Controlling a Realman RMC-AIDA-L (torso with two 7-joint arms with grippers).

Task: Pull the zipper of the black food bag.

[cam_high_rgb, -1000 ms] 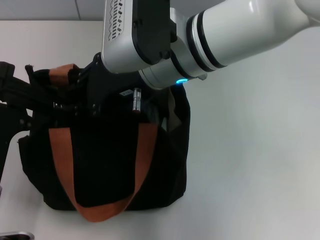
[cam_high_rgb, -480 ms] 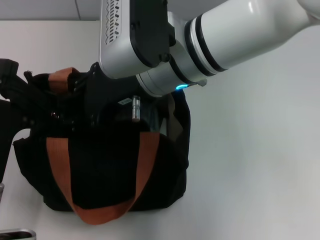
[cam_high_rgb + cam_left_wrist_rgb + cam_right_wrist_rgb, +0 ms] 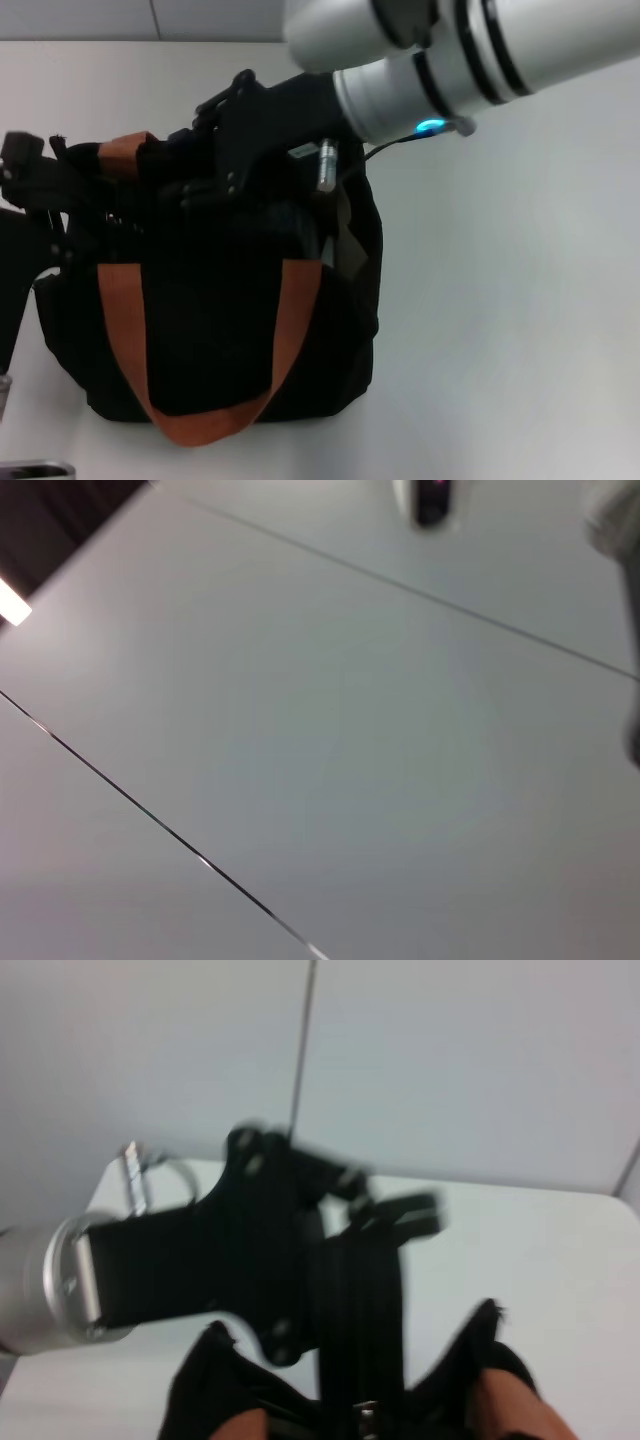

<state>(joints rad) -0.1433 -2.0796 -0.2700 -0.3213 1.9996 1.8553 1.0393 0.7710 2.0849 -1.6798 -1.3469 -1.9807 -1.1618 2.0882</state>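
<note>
**Both tools at the bag's top**

The black food bag (image 3: 220,330) stands on the white table (image 3: 500,330), an orange-brown strap (image 3: 200,425) looping down its front. My right tool (image 3: 215,165) reaches over the bag's top edge; my left tool (image 3: 40,185) sits at the bag's upper left corner. The right one is partly open; whether the left one is open or closed I cannot tell. In the right wrist view the zipper (image 3: 367,1420) shows small and silver on its black track.

A plain white table (image 3: 500,330) fills the scene. A large black bag (image 3: 210,310) with orange-brown handles sits directly on it at the left side. A small metallic part of my left arm, partly cut off, shows at the near left corner.
</note>
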